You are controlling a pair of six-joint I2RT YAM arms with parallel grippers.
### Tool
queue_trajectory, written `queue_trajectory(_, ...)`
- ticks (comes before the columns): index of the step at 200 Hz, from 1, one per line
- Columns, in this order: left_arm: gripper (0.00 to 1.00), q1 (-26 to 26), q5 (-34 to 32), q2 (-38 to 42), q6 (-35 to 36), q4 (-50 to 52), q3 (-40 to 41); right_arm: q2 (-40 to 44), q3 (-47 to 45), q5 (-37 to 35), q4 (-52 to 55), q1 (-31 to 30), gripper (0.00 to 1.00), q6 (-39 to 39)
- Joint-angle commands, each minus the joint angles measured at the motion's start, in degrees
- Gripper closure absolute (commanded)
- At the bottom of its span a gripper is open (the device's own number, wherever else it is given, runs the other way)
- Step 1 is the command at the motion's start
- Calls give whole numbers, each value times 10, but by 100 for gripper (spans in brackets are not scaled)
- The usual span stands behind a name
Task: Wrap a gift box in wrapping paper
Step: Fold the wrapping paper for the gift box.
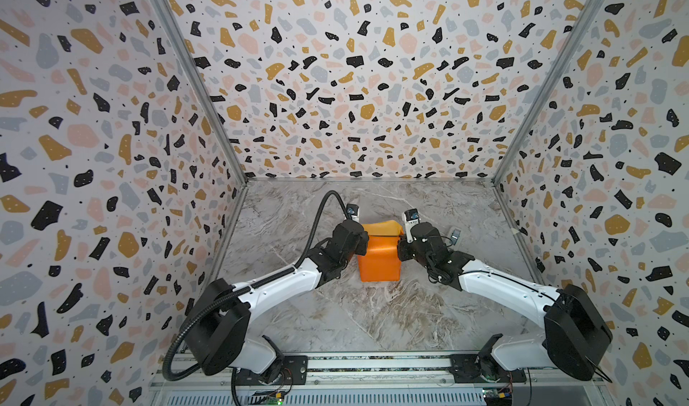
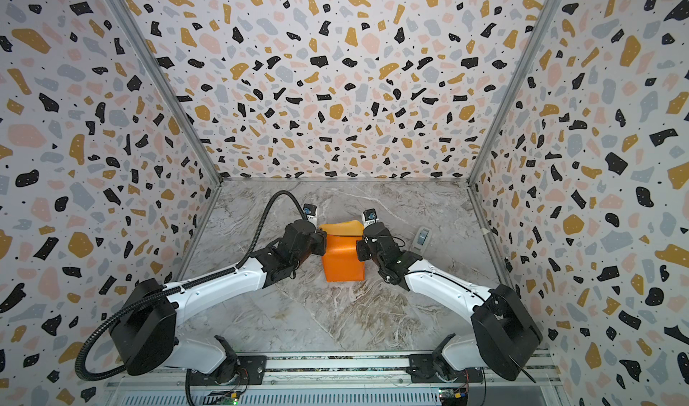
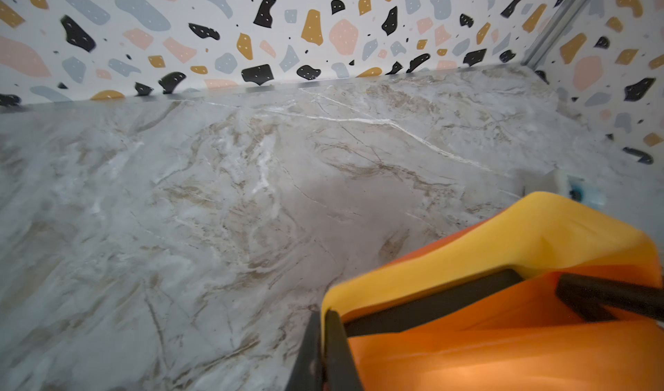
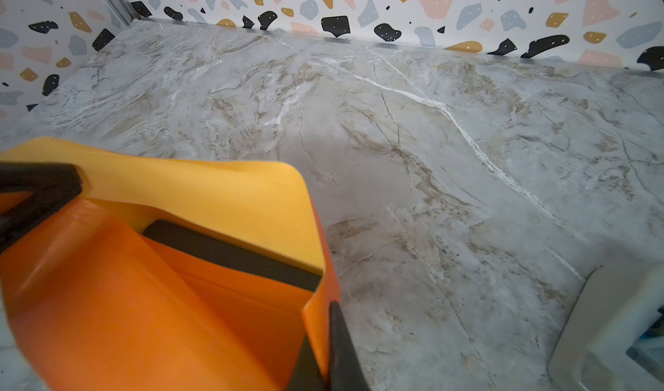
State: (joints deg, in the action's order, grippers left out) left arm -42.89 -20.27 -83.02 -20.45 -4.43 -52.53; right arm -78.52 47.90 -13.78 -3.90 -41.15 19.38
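Wrapping paper (image 1: 380,262) folded over gift box (image 4: 230,256) (edge showing) | left claw (image 3: 323,322) pinches paper | right claw (image 4: 323,330) pinches paper

You saw only a dark strip of the gift box (image 4: 230,254); the wrapping paper (image 4: 125,299) covered the rest, and in both top views it hid nearly all of it. The pale gadget (image 4: 611,328), possibly a tape dispenser, was blurred and cut off by the frame edge.

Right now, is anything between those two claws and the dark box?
Yes, the wrapping paper. The left gripper and the right gripper are each shut on an edge of it; the gift box shows only as a dark strip inside the fold.
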Motion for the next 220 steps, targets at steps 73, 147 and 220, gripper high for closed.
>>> queue_trajectory(73,100,0,-5,-4,2,-8,-14,47,24,69,18,32,62,6)
queue_trajectory(147,100,-1,-3,0,5,-4,-18,81,37,67,51,41,54,6)
queue_trajectory(220,100,-1,-5,4,5,-5,-15,136,-14,24,33,10,32,9)
